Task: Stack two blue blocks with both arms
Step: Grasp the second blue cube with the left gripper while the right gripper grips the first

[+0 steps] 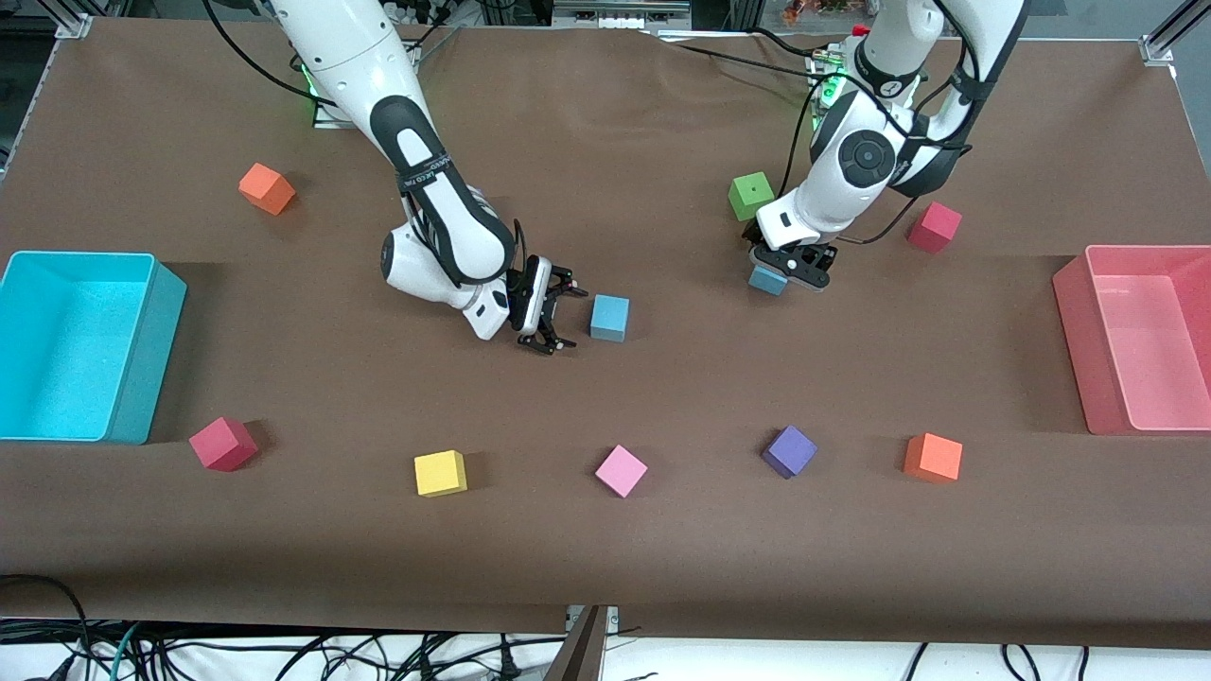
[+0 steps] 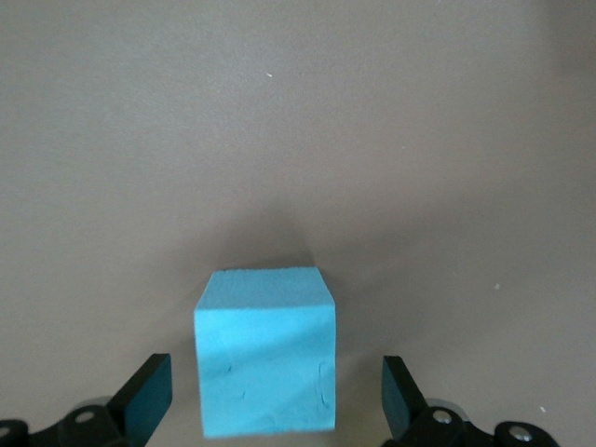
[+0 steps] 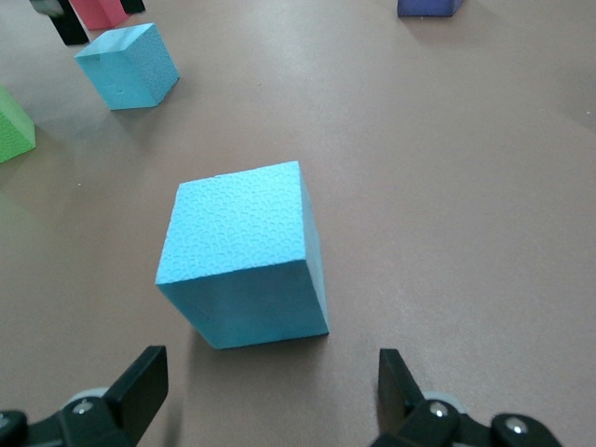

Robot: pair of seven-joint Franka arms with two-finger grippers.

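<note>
One sky-blue block (image 1: 610, 317) sits near the table's middle. My right gripper (image 1: 566, 317) is open and low, just beside it on the right arm's side. In the right wrist view this block (image 3: 244, 265) lies ahead of the open gripper (image 3: 270, 391), not between the fingers. The second blue block (image 1: 764, 280) rests on the table toward the left arm's end. My left gripper (image 1: 783, 274) is open and still above it. In the left wrist view the block (image 2: 265, 363) appears between the fingers (image 2: 144, 405) with a gap on each side. It also shows in the right wrist view (image 3: 126, 65).
A green cube (image 1: 751, 196) and a red cube (image 1: 935, 227) lie close to the left gripper. An orange cube (image 1: 267, 187), a cyan bin (image 1: 142, 350) and a pink bin (image 1: 1079, 331) are also on the table. Crimson (image 1: 223, 444), yellow (image 1: 441, 473), pink (image 1: 622, 470), purple (image 1: 789, 451) and orange (image 1: 933, 458) cubes line the near side.
</note>
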